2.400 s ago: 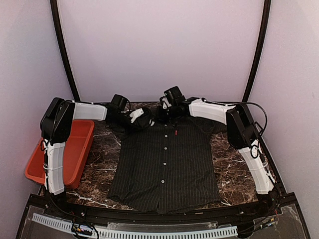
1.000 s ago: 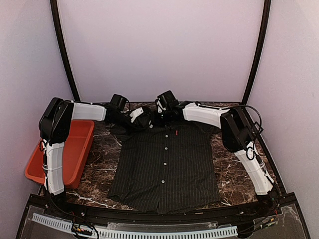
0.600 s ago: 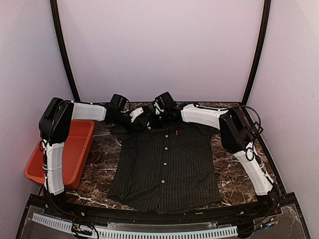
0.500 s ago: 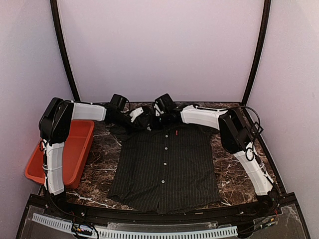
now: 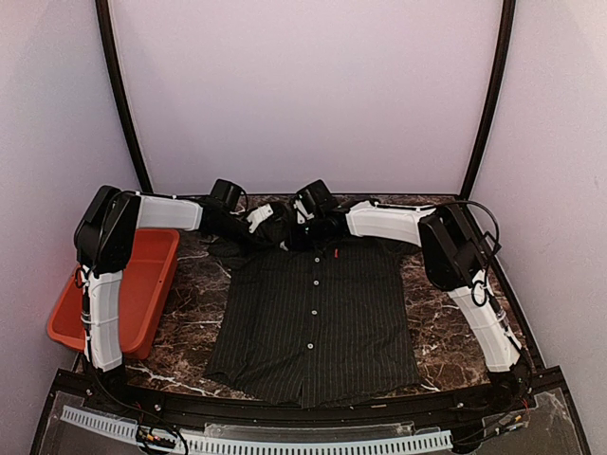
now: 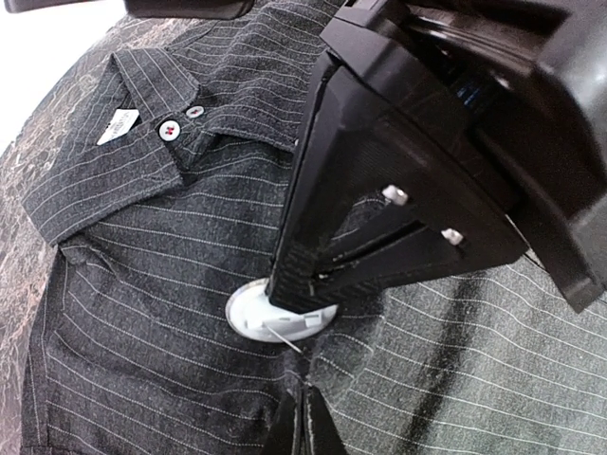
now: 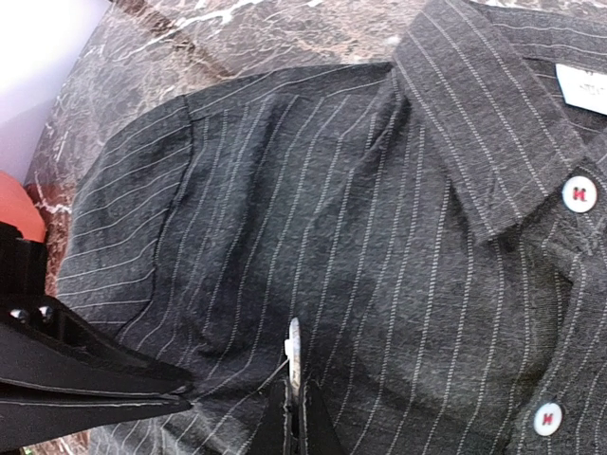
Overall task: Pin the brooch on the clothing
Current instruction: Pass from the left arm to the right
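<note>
The shirt [image 5: 318,313] is spread flat, front up, on the marble table [image 5: 194,284]. Its hem is at the near edge, a row of white buttons [image 5: 314,282] runs up the middle, and the collar [image 6: 114,171] is at the far end. There's an orange bin [image 5: 142,284] off to the left, well apart from everything else.

All the action is up by the collar, on the chest panel. The right gripper [image 7: 294,417] has its fingers clamped on the brooch [image 6: 256,318], a small white disc set against the cloth, with its thin pin [image 6: 285,336] poking out underneath. The left gripper [image 6: 302,422] is squeezed fully closed just beside it. Its tips sit at a little ridge of fabric and it looks like it's pinching that ridge, but it's hard to be sure.

As for handling, the shirt looks thin, soft and floppy, so it'll probably bunch up and slide on the smooth marble rather than resist the pin. It needs a pinch right next to the pin to keep a fold taut. The brooch looks light, rigid and slippery, so gripping it by the rim makes sense. The pin looks thin enough to bend if pushed at an angle.
</note>
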Tool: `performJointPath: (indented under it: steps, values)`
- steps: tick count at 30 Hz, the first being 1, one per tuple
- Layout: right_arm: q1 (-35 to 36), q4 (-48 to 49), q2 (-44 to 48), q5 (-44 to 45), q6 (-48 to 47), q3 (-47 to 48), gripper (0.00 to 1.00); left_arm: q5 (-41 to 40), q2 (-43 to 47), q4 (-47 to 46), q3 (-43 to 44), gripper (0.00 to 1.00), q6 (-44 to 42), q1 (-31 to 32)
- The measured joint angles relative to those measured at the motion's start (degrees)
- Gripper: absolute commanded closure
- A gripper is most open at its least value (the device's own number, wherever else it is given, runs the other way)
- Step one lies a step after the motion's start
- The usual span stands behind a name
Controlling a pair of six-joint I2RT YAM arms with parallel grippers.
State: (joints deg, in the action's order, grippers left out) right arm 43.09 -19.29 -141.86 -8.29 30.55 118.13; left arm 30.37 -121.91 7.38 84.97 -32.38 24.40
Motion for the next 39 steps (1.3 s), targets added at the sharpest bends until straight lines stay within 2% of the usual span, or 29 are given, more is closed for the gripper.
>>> performJointPath:
  steps: [39]
  values:
    - [-1.0, -0.6, 4.6, -6.7, 2.8, -4.6, 1.0, -0.5, 0.0, 2.8, 0.0, 0.99, -3.3, 1.0]
